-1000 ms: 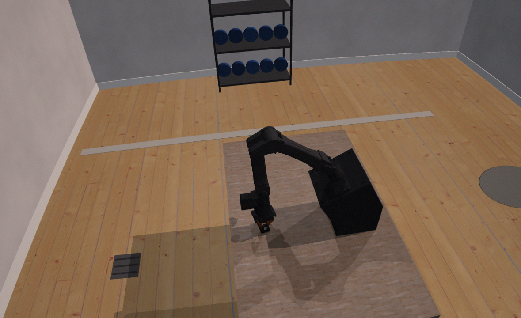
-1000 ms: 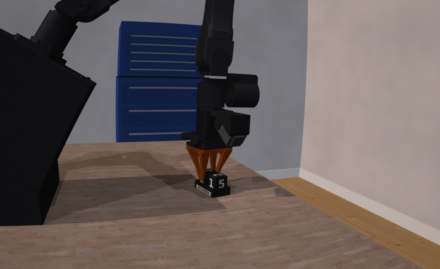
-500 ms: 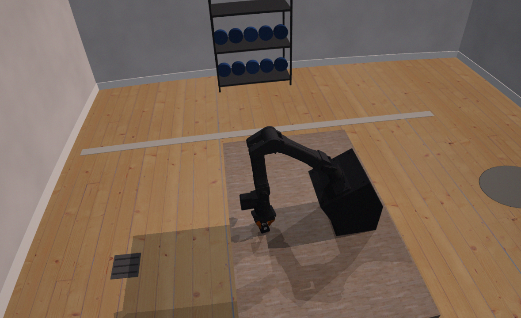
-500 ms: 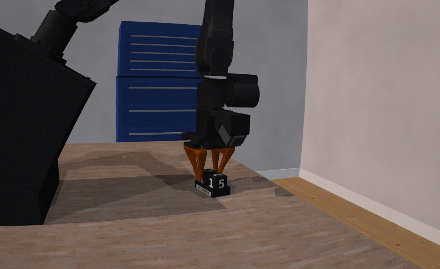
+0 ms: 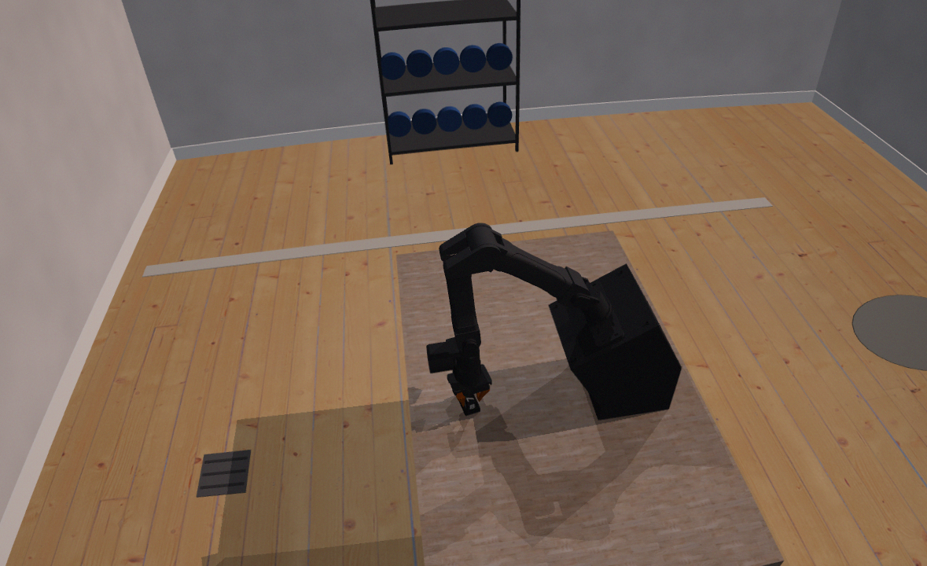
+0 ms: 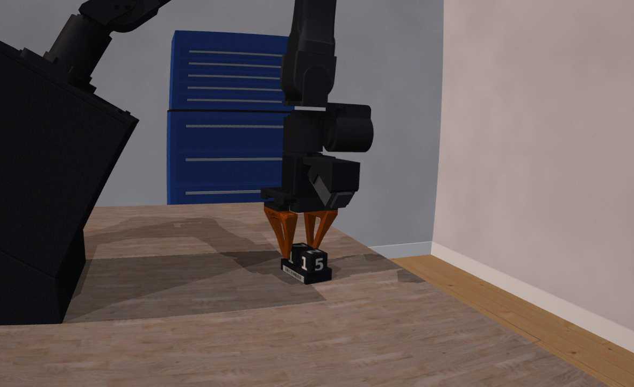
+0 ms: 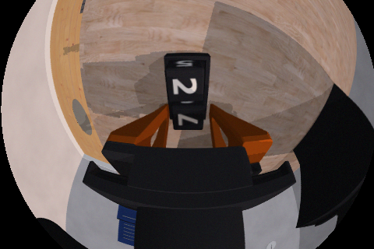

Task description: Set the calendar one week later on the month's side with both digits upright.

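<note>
Two cubes (image 6: pixel 311 262) stand side by side in a tray (image 6: pixel 305 276) on the surface (image 6: pixel 261 327), the pincer (image 6: pixel 300 251) straddling one from above, the arm's base (image 6: pixel 30 192) to the left, a cabinet (image 6: pixel 222 120) behind.

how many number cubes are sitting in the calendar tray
2. Both stand side by side in the tray under the gripper: one cube is between the open orange fingers, and the cube showing 5 is beside it, toward the exterior camera.
</note>
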`<state>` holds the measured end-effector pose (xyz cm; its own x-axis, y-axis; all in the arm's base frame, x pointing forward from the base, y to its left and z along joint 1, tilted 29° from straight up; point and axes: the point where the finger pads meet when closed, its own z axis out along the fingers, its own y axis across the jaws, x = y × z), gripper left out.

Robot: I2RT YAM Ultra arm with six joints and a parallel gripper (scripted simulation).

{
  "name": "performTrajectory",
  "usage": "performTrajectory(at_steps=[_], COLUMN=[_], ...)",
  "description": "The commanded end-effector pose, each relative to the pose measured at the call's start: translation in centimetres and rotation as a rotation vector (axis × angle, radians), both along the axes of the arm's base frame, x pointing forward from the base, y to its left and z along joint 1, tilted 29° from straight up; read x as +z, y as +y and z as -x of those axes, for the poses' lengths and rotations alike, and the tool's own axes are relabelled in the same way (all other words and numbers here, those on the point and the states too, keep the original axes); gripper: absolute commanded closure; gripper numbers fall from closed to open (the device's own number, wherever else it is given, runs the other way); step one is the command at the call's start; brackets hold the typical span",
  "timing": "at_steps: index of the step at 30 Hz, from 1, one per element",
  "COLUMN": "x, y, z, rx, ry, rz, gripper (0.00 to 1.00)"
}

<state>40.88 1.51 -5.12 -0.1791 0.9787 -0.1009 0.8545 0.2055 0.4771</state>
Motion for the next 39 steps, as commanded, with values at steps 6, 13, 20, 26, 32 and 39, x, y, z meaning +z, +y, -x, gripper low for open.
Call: performTrajectory(at_steps=[6, 13, 20, 26, 32, 39], x=[3.5, 5.8, 7.8, 7.9, 7.9, 7.9], y=[0.0, 0.0, 0.0, 0.0, 0.0, 0.0], z=[1.4, 2.7, 3.8, 3.9, 3.9, 3.9], rx=[-0.001, -0.001, -0.001, -0.001, -0.001, -0.001], ry=[-0.011, -0.011, -0.012, -0.012, -0.012, -0.012], rz=[0.001, 0.001, 0.001, 0.001, 0.001, 0.001], gripper=[0.55, 0.55, 0.55, 0.00, 0.00, 0.00])
